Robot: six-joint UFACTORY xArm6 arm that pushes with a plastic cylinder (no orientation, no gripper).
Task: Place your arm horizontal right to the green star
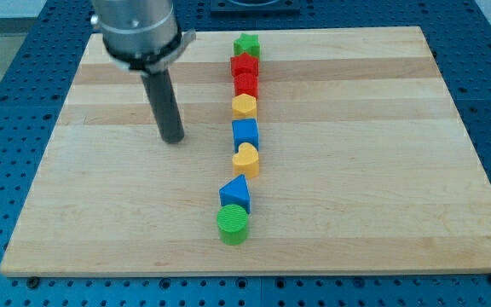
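The green star [247,44] sits near the view's top, at the head of a line of blocks running down the board's middle. My tip [172,139] rests on the wooden board [382,170], well to the view's left of the line and below the star's level. It stands about level with the blue cube [245,133] and touches no block.
Below the star in the line are a red star-like block [244,65], a red block [246,83], a yellow hexagon [244,106], the blue cube, a yellow heart [246,159], a blue triangle [236,194] and a green cylinder [233,224].
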